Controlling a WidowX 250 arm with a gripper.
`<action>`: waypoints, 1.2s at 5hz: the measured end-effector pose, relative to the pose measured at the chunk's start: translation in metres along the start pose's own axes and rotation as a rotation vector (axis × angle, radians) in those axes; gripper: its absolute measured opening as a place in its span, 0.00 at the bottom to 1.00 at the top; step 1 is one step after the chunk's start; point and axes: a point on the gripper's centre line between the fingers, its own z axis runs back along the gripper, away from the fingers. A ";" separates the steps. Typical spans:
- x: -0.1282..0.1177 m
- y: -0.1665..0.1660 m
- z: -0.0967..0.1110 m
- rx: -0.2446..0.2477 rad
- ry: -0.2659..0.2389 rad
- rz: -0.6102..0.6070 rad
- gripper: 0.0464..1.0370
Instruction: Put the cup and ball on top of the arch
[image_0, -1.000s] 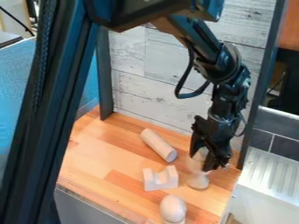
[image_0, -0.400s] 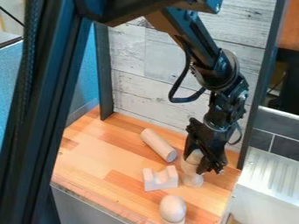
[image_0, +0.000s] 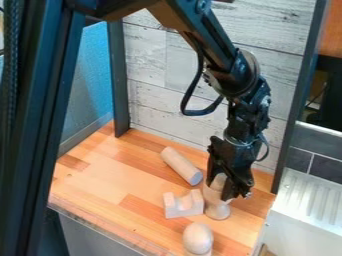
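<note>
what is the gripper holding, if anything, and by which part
The gripper has the pale cup between its two fingers, by the cup's upper part.

Fingers (image_0: 230, 188) hold pale upright cup (image_0: 214, 196) beside notched arch (image_0: 175, 209), ball (image_0: 198, 237) nearer.

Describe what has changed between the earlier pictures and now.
The black two-finger hand and the pale wooden cup in its grip have moved left in the view, closer to the pale notched block. Nothing was newly gripped or released. The block, tan wooden cylinder and pale wooden ball stayed put.
</note>
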 end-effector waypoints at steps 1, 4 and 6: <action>-0.001 0.005 0.009 0.031 -0.022 0.027 0.58; 0.004 0.016 0.023 0.104 -0.049 0.110 0.58; 0.014 0.043 0.041 0.103 -0.053 0.203 0.58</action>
